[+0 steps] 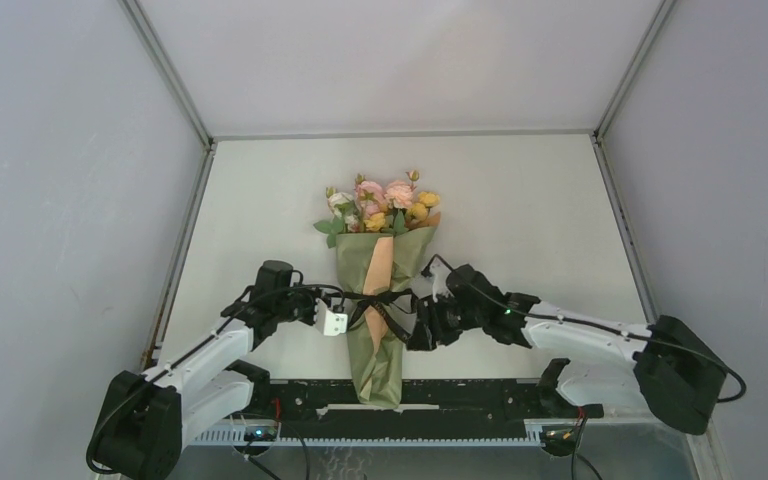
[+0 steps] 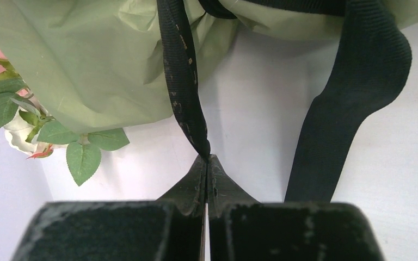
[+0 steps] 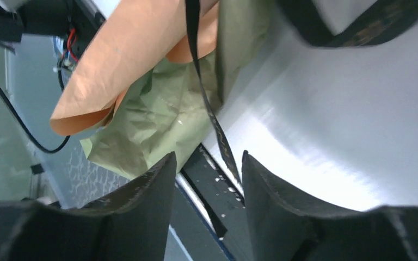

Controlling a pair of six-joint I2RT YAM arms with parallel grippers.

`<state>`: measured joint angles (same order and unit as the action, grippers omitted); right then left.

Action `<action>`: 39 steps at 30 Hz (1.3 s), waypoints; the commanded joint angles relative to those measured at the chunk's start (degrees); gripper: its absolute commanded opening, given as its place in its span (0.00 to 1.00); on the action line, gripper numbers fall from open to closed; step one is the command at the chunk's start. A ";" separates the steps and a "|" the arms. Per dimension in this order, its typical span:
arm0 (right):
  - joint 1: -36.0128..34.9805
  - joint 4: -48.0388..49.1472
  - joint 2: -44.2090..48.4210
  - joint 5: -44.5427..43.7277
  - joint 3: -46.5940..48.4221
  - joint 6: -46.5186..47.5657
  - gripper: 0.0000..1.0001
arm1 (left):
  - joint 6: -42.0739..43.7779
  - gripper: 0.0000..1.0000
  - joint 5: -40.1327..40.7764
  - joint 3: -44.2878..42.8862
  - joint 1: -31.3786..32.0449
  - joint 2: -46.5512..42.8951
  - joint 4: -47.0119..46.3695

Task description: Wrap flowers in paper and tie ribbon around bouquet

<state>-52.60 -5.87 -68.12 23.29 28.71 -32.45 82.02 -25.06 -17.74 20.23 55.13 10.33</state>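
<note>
Bouquet (image 1: 370,350): lies mid-table (image 1: 520,220), blooms toward 12 o'clock, black ribbon (image 1: 372,298) around its waist. Left gripper (image 2: 207,162), at its 9 o'clock: pinching a ribbon end. Right gripper (image 3: 208,159), at 3 o'clock: jaws apart, ribbon strand loose between them

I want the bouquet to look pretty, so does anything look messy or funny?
Slightly. The bouquet has its bottom tip poking past the table at the near edge, over the black rail, and the paper there looks crumpled. The ribbon sits around the middle, one end pinched in the left gripper.
</note>
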 commanded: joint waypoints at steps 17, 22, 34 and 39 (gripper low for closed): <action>14.04 23.42 -16.50 -4.21 2.23 -0.98 0.60 | 0.99 0.00 -0.91 0.33 -0.25 -1.11 -0.81; 13.52 24.16 -20.19 -8.82 2.23 -1.58 0.42 | -0.15 0.00 -0.12 0.29 -0.23 -1.56 -1.18; 16.41 23.11 -15.29 -11.36 -4.47 -5.71 0.00 | 0.92 0.00 2.86 0.54 -1.88 -0.98 -1.45; 16.74 22.88 -13.14 -9.90 -9.01 -7.36 0.00 | 3.20 0.00 2.99 1.01 -3.44 -0.30 -1.26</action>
<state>-36.45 17.45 -82.81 14.24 22.61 -38.20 83.05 -24.14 -17.74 18.81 54.43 9.76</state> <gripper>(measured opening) 0.006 0.004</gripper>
